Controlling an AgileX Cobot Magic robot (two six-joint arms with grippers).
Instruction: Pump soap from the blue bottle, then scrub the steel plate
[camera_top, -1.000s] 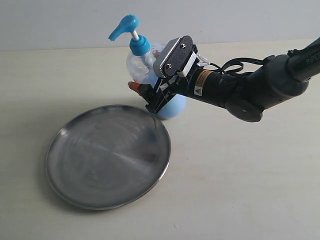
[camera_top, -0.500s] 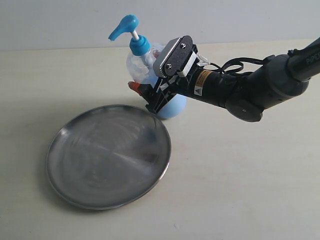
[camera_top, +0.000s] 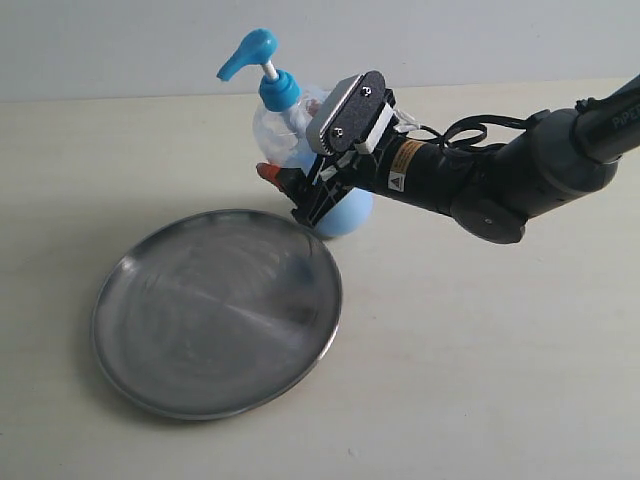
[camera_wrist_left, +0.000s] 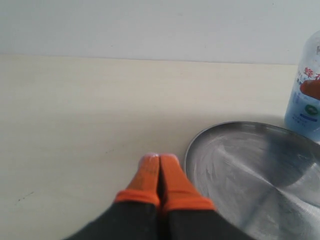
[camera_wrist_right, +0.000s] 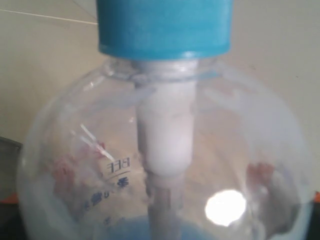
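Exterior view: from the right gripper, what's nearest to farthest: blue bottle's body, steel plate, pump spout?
1. blue bottle body, straddled by the right gripper.
2. steel plate, rim just beside, lower left.
3. pump spout, farthest, upper left.

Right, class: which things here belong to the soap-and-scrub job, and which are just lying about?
Job in hand:
blue bottle
steel plate
right hand, around the bottle
left hand, shut, beside the plate

Just there:
only the table underneath
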